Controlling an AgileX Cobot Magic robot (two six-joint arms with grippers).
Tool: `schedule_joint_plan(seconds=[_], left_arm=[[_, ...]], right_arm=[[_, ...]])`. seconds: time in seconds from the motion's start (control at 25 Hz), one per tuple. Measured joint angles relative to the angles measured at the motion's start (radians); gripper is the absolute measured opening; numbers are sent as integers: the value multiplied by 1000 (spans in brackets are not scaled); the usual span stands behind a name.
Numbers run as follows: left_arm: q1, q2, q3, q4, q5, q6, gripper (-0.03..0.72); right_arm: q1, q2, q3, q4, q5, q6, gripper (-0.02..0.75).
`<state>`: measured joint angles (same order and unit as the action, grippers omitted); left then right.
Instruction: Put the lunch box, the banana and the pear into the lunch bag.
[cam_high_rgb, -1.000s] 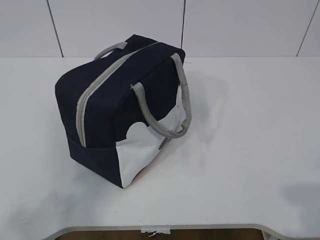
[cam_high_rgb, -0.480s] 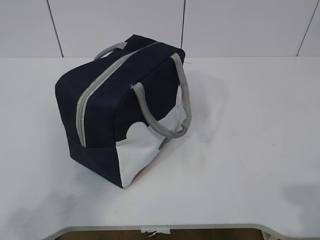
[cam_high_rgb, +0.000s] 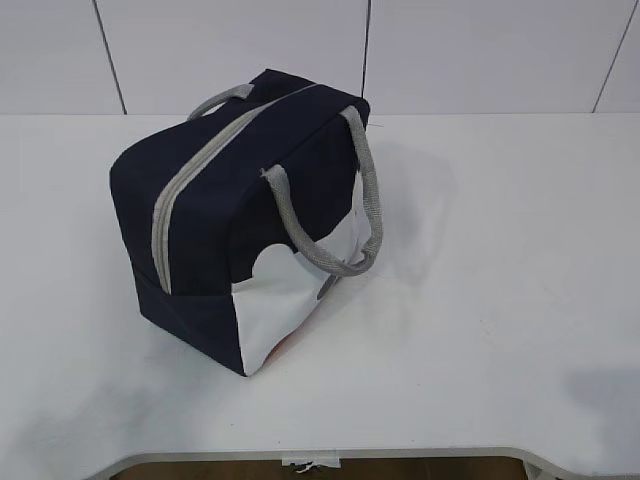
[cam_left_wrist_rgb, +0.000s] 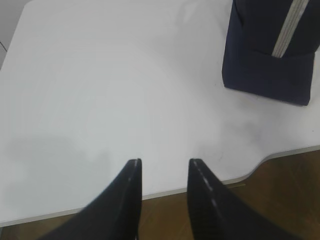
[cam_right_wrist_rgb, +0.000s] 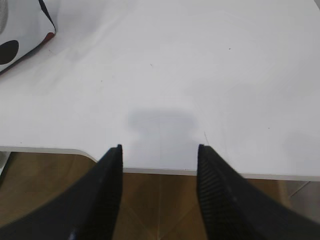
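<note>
Bright, even light; soft shadows

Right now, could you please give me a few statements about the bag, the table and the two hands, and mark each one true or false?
1. The lunch bag stands on the white table with its zipper shut. True.
2. The banana lies on the table beside the bag. False: no banana, pear or lunch box shows in any view.
3. The left hand is open and holds nothing. True.
4. The right hand grips a bag handle. False: it is open and empty over the table's near edge, apart from the bag.
5. One grey handle hangs down the bag's side. True.
</note>
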<state>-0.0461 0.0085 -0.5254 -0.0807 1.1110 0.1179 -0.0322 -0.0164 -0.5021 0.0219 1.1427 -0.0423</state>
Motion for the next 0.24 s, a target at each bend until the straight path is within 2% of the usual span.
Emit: schedule_joint_plan(seconds=[0.24], left_arm=[[0, 0, 0, 0, 0, 0, 239]], right_arm=[[0, 0, 0, 0, 0, 0, 382]])
